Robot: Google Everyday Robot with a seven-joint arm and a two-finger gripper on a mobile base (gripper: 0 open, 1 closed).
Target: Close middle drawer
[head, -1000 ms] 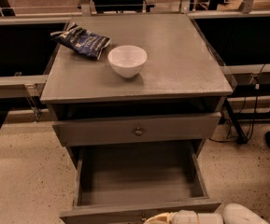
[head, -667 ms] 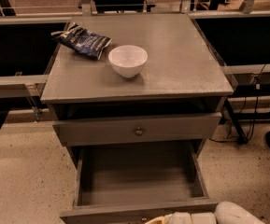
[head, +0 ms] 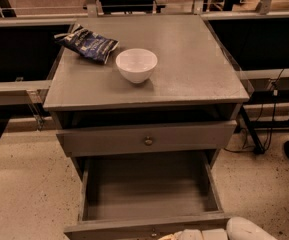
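**Middle drawer [head: 149,199] pulled far out**

It juts toward the near edge, below the upper drawer [head: 146,139]. The gripper [head: 196,234] sits at the near edge, just right of the low front panel's knob [head: 154,232]. Whether its grip is apart or together cannot be told.

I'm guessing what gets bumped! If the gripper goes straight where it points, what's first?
Probably the front panel of the middle drawer, near its knob. The gripper sits right beside it at the bottom edge, though depth is unclear.

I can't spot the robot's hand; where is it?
The gripper is at the camera view's bottom edge, right of centre, by the front of the open middle drawer.
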